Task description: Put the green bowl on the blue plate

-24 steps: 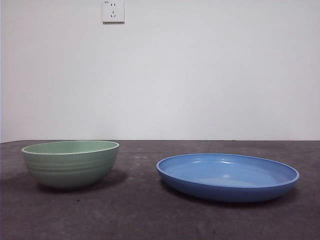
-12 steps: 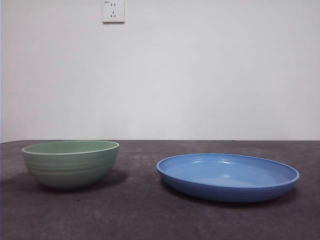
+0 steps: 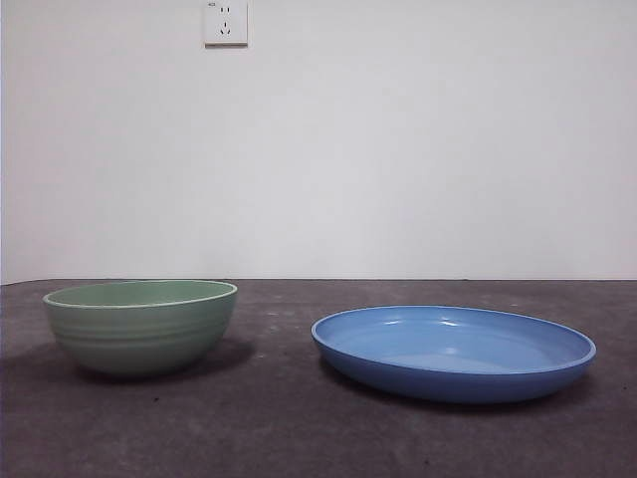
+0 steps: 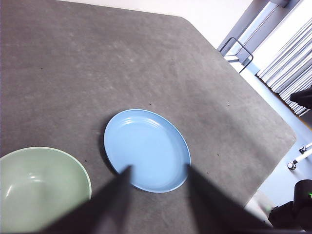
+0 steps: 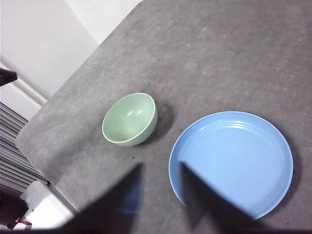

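Note:
The green bowl (image 3: 140,326) stands empty on the dark table at the left of the front view. The blue plate (image 3: 453,351) lies empty to its right, a gap between them. No arm shows in the front view. In the left wrist view my left gripper (image 4: 158,171) is open, high up short of the plate (image 4: 146,148), with the bowl (image 4: 41,187) off to one side. In the right wrist view my right gripper (image 5: 161,168) is open, high up short of the bowl (image 5: 130,118) and the plate (image 5: 231,161).
A white wall with a socket (image 3: 226,22) stands behind the table. The table's edges and corner show in the wrist views, with window blinds (image 4: 292,58) beyond.

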Controlling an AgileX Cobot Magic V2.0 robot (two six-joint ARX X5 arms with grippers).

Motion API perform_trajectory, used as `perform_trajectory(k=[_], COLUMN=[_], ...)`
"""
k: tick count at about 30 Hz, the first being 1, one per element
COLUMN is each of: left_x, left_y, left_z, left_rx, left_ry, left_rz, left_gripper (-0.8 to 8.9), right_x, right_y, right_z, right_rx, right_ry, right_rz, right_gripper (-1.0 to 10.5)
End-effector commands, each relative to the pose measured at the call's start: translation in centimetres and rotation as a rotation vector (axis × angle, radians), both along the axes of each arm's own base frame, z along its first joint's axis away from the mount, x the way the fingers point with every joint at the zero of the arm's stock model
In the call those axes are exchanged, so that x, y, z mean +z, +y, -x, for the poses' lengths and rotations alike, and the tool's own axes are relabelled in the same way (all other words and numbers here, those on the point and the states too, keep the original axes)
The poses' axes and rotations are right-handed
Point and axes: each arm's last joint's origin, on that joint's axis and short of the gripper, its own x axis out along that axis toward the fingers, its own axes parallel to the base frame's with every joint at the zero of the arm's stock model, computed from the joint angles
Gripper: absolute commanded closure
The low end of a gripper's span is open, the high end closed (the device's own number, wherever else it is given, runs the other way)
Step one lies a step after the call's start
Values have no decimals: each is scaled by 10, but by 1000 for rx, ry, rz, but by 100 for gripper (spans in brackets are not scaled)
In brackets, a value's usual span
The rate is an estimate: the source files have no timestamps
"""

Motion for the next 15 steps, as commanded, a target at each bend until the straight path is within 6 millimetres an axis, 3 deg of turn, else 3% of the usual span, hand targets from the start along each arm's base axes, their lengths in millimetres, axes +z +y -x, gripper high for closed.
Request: perform_trajectory(k=[1, 3, 6, 15], left_x=[7, 7, 7, -3], left_y=[-1, -1, -1, 0], left_z=[0, 0, 0, -7], left_rx=[-10, -9, -10, 52], left_ry=[-27, -27, -27, 30], left_rz=[6, 6, 6, -75], left_gripper=[371, 258, 180, 182], right_x=[5, 5, 5, 5], right_y=[0, 0, 0, 0], right_z=[1, 1, 1, 1], right_rx=[10, 9, 9, 10], right_ry=[-26, -27, -26, -23], right_rz=[4, 4, 4, 2], right_gripper=[500, 387, 336, 337])
